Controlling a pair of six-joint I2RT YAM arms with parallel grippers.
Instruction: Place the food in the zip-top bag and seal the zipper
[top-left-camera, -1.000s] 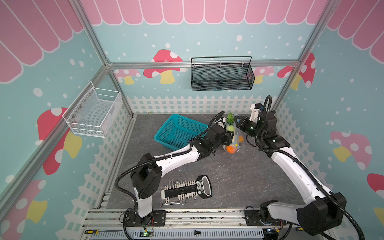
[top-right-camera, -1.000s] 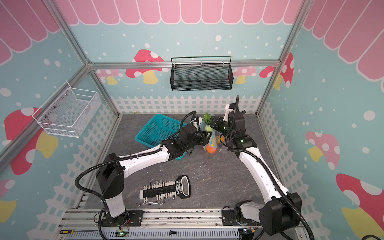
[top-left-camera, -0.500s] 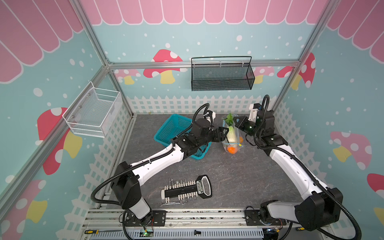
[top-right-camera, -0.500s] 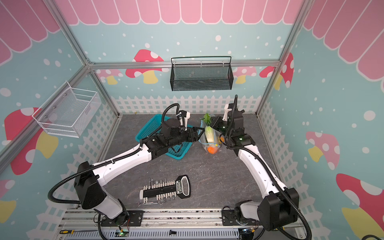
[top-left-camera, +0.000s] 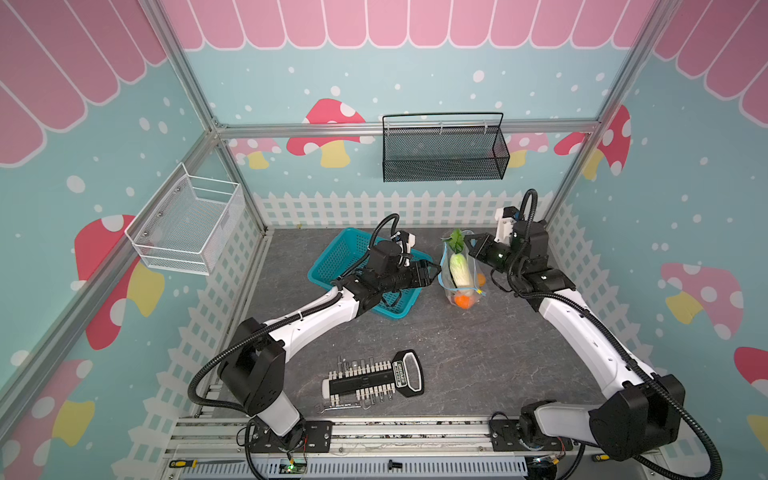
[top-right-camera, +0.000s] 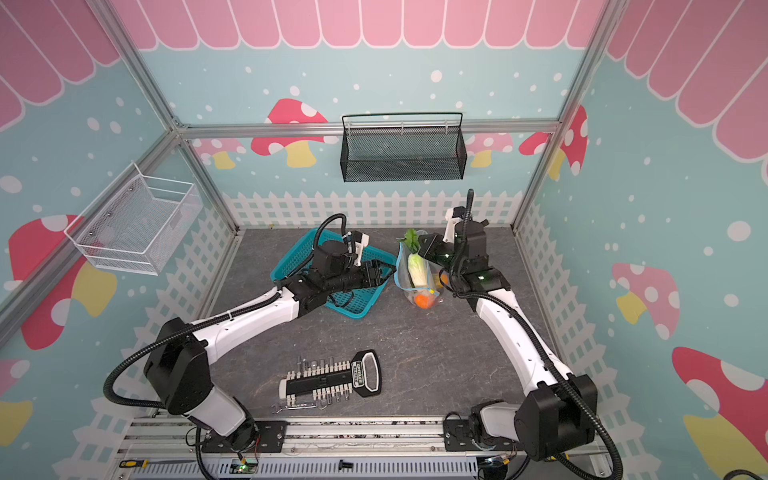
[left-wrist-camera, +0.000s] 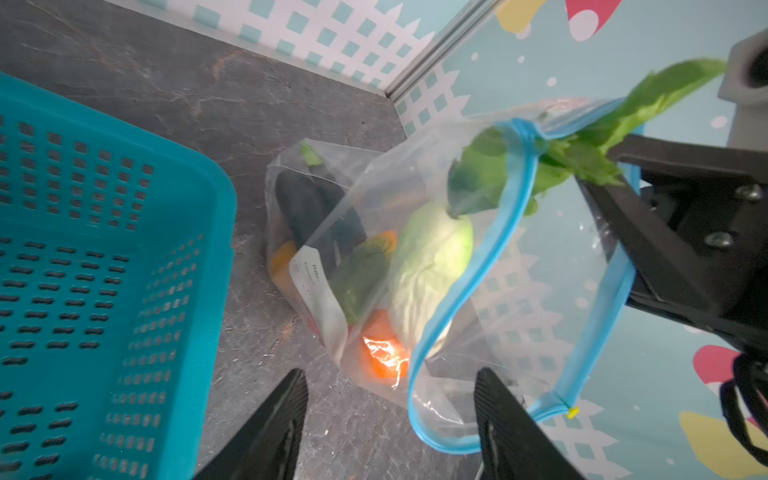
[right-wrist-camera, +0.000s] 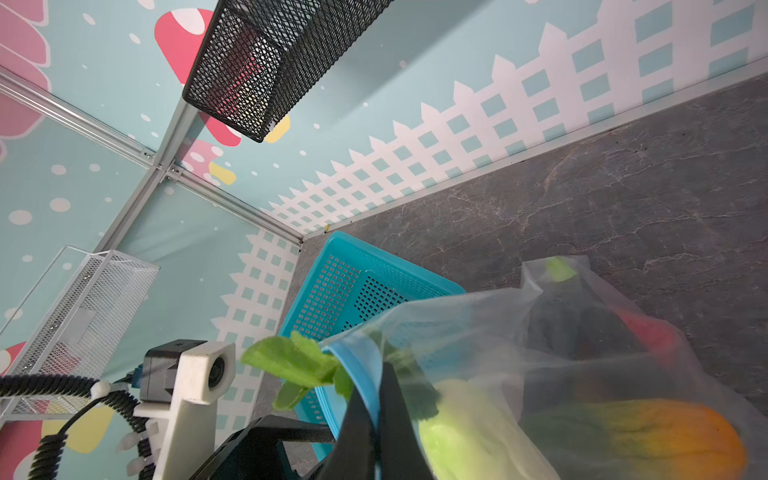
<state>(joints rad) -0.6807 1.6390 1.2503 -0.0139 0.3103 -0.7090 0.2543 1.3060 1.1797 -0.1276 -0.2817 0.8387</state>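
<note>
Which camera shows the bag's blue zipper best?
The left wrist view: the zipper is a large open loop. Both top views show it tiny; the right wrist view shows only a bit in the right gripper.

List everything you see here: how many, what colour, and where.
zip-top bag: one, clear, far right-centre of table, mouth open.
zipper: one, light blue, along bag's mouth.
cabbage: one, white-green, in bag, leaves poking out.
other food: several, orange, green, dark purple, in bag.
plastic basket: one, teal, left of bag.
bit set: one, black, near table's front.
wire basket: one, white, left wall.
mesh basket: one, black, back wall.
left gripper: one, black, open, beside bag.
right gripper: one, black, shut on bag's mouth.
</note>
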